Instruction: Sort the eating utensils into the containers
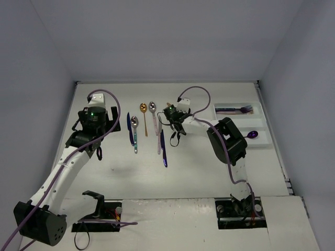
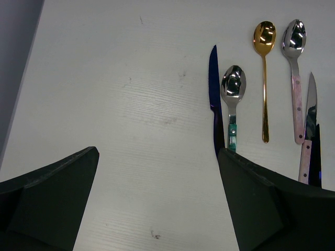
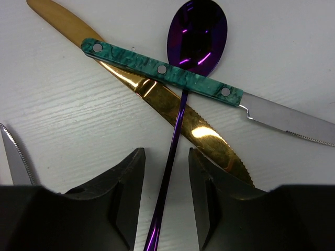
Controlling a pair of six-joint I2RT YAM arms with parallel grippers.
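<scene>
In the right wrist view a purple spoon [image 3: 197, 36] lies on the table, and its thin handle runs down between the fingers of my right gripper [image 3: 166, 167]. The jaws stand a little apart from the handle on both sides, so the gripper is open. A teal-handled knife [image 3: 162, 69] lies across the spoon's neck and across a gold knife [image 3: 157, 99]. My left gripper [image 2: 157, 172] is open over bare table, left of a dark blue knife [image 2: 213, 89]. The white tray [image 1: 261, 125] sits at the right, with a purple spoon [image 1: 253, 134] in it.
A row of utensils lies mid-table: a teal-handled spoon [image 2: 232, 89], a gold spoon [image 2: 264, 47], a pink-handled silver spoon [image 2: 294, 47] and a pink-handled knife [image 2: 310, 104]. Another serrated blade [image 3: 13, 151] lies left of the right gripper. Another dark blue knife [image 1: 164, 149] lies nearer the arms.
</scene>
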